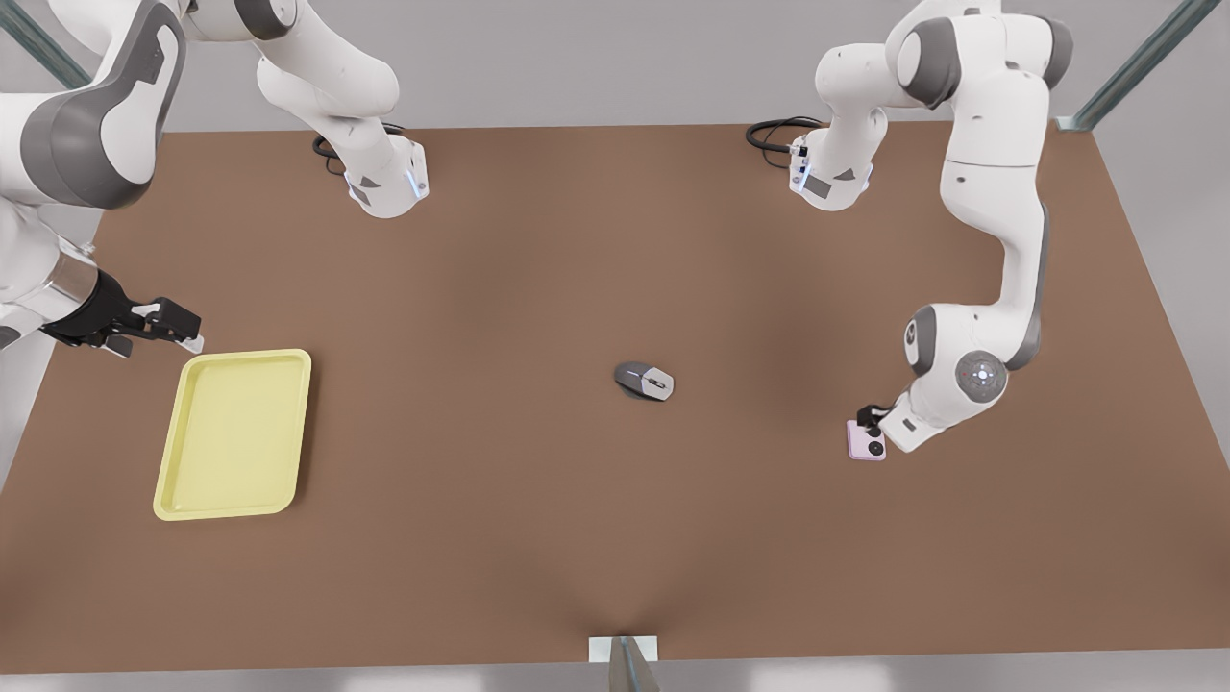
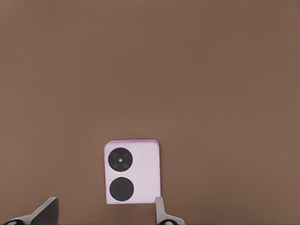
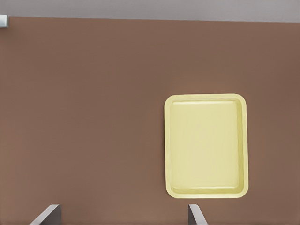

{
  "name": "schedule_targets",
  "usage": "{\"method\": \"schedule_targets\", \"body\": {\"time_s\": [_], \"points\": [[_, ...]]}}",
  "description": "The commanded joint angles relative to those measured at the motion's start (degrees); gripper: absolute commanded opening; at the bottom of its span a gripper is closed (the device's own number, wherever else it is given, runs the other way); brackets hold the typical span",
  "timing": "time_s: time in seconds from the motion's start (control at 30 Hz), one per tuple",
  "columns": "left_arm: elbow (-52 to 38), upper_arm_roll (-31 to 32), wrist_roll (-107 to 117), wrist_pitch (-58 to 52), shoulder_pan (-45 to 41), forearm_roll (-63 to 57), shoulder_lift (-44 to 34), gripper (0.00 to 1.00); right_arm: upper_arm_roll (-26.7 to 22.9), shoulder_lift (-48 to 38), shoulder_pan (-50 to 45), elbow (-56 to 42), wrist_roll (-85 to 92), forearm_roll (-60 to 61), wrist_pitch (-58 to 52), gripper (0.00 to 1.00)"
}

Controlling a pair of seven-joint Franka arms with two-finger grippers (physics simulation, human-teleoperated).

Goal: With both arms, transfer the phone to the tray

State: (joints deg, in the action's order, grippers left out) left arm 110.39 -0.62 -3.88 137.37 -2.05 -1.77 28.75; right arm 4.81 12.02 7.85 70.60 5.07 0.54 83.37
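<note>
The pale pink phone lies flat on the brown table at the front view's right, its two black circles facing up. My left gripper hangs just over its far edge. In the left wrist view the phone sits just ahead of the left gripper, whose fingers stand wide apart, open and holding nothing. The pale yellow tray rests empty at the front view's left. My right gripper hovers off its far left corner. In the right wrist view the right gripper is open, with the tray well ahead of it.
A grey computer mouse sits mid-table, between phone and tray. Both arm bases stand at the table's far edge. A small bracket marks the middle of the near edge.
</note>
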Motion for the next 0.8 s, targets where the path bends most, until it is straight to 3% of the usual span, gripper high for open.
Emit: {"method": "schedule_targets", "body": {"time_s": [0.0,0.63,0.77], "points": [[0.8,0.0,0.1,11.7,0.0,1.8,1.0,1.00,-0.1,-0.1,0.2,0.0,0.6,0.1,0.1,1.00],[0.9,0.2,-0.4,12.6,-0.2,3.5,6.9,1.00,-1.2,-0.4,0.2,0.0,0.6,-1.1,-2.4,1.00],[1.3,0.2,-0.3,12.5,-0.3,3.5,6.9,0.84,-1.2,-0.4,0.2,0.0,0.6,-1.2,-3.3,1.00]]}}
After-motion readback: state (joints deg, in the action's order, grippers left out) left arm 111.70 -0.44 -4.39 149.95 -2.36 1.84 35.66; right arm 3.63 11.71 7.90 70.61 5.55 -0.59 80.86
